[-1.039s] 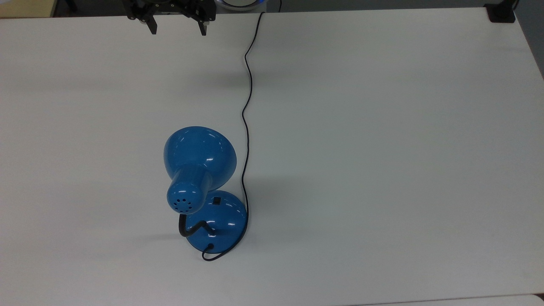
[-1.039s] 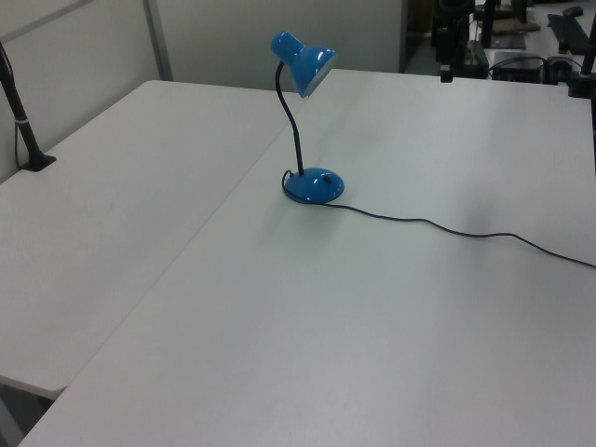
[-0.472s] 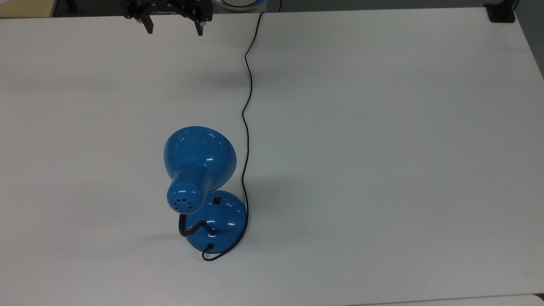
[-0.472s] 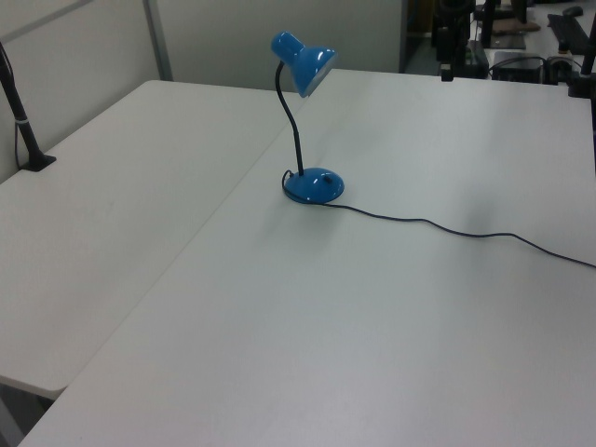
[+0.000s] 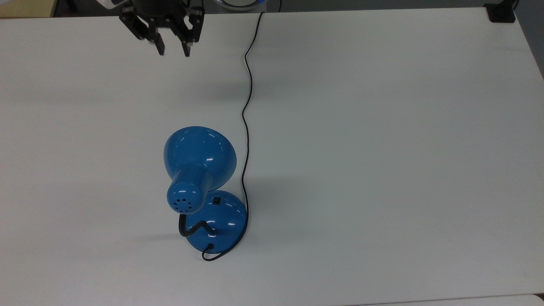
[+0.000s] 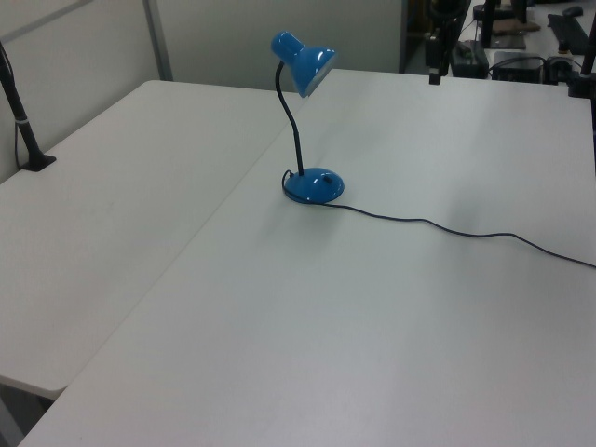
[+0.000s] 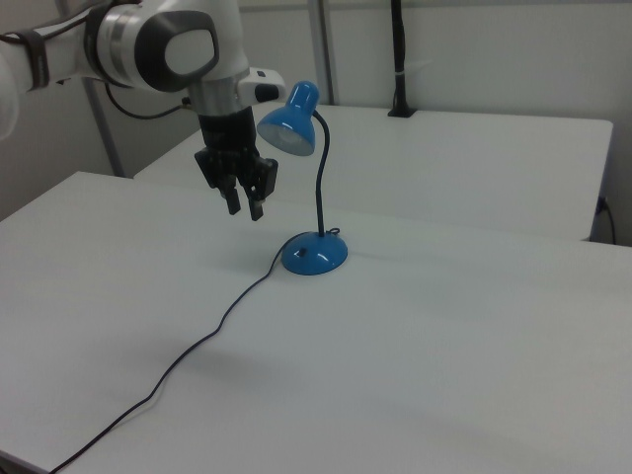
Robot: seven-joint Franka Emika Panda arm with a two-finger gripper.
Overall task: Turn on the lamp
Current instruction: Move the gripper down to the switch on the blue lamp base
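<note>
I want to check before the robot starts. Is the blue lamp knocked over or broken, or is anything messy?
Nothing stands out. The lamp stands upright on its round base on the table, with its shade tipped down. Its cord trails loosely across the table. The gripper hangs apart from the lamp, fingers open.

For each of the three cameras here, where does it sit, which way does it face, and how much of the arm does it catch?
Top view: overhead, looking straight down on the white table and the lamp; the hand, open, at the top edge.
Left view: raised at a table corner, facing across toward the lamp; the hand far behind.
Right view: opposite side, lower, facing the lamp; wrist and hand at upper left.
All share the lamp and its cord.
</note>
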